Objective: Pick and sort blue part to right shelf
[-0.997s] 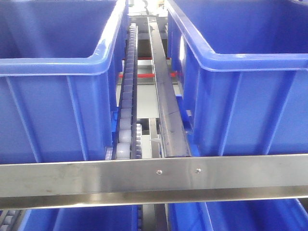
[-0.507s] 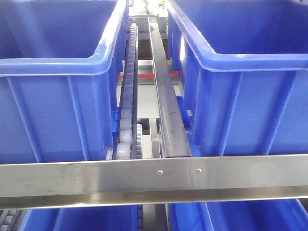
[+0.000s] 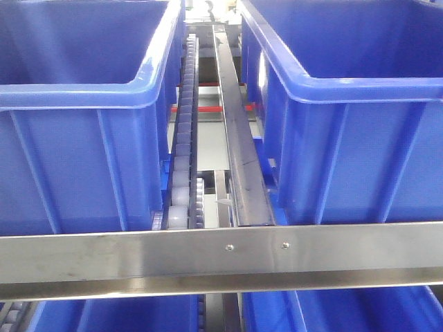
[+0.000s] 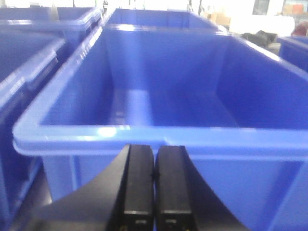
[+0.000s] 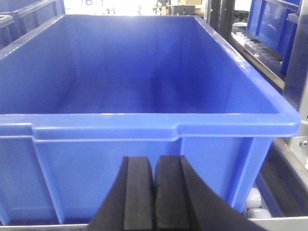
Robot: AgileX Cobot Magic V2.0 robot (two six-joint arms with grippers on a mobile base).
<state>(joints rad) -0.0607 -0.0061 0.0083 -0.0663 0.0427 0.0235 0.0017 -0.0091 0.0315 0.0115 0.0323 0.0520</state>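
Note:
The blue part is out of view in every frame. My left gripper (image 4: 154,149) is shut, its black fingers pressed together with nothing between them, low in front of the near wall of a blue bin (image 4: 144,132). My right gripper (image 5: 154,161) is likewise shut and empty, facing the near wall of another blue bin (image 5: 144,125). What shows of each bin's inside holds no part; each near wall hides the front of the floor. Neither gripper appears in the front view.
Two large blue bins (image 3: 76,97) (image 3: 360,90) stand side by side on a roller rack. Between them run a roller track (image 3: 183,138) and a metal rail (image 3: 239,152). A steel crossbar (image 3: 221,256) spans the front. More blue bins (image 3: 118,315) sit on the level below.

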